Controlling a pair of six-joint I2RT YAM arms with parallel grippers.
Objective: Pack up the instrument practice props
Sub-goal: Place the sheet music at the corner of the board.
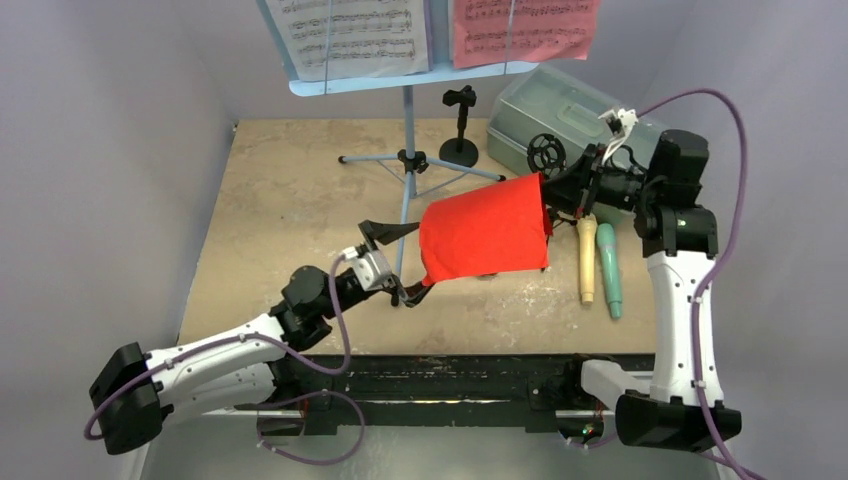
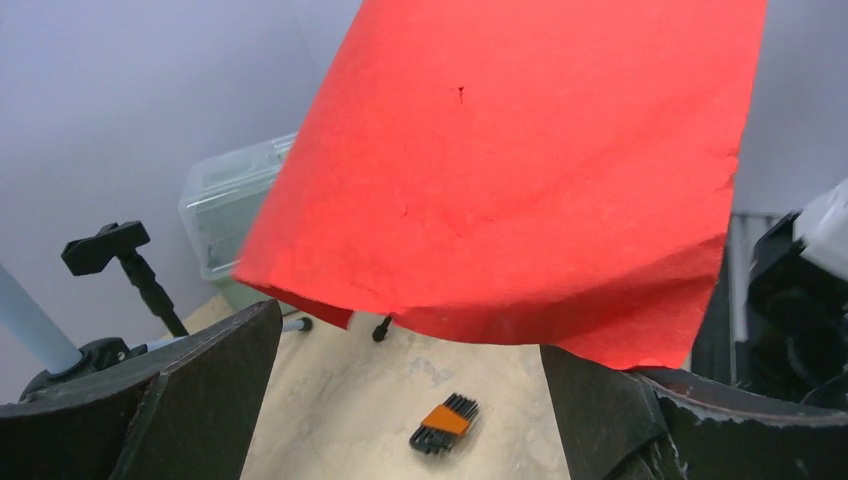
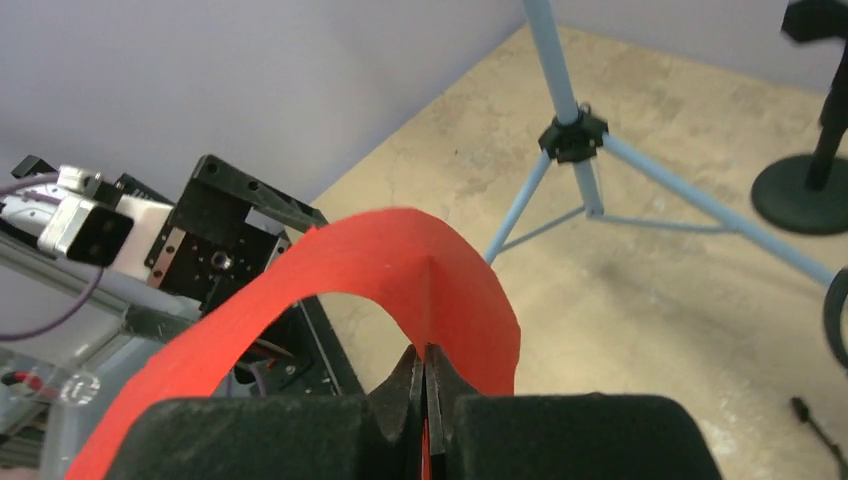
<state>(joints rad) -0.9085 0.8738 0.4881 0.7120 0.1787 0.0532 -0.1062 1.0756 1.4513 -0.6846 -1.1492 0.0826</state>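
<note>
Gripping the arched red page (image 1: 485, 228), right gripper (image 3: 427, 368) is closed; left gripper (image 1: 397, 262) gapes, seemingly clear of it.

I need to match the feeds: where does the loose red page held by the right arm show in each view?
Top external: red page, curled, mid-table between both arms.
Left wrist: fills the upper centre, above the open jaws.
Right wrist: arched strip, bottom centre, pinched in the shut jaws.
Shared landmark: black mic holder, far centre; left edge; right edge.
</note>
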